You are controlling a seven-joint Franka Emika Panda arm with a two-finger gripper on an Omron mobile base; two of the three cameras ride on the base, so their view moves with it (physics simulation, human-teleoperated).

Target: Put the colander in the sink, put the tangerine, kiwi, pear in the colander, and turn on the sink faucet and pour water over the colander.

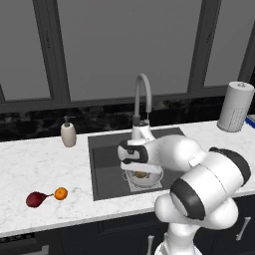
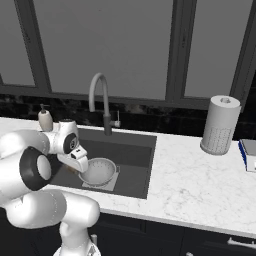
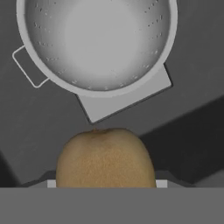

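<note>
The gripper point(image 3: 105, 186) is clenched on the kiwi point(image 3: 105, 157), which sits between its fingers, and it hangs over the sink point(image 1: 107, 169), just beside the rim of the colander point(image 3: 97, 41). The colander stands on the pale panel at the sink bottom and seems empty, though partly cropped. The pear point(image 1: 35, 199) and tangerine point(image 1: 61, 193) lie near the worktop's front edge, left of the sink.

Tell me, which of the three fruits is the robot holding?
The kiwi, brownish-olive, sits in the gripper over the sink. The orange tangerine and maroon pear lie on the counter.
</note>
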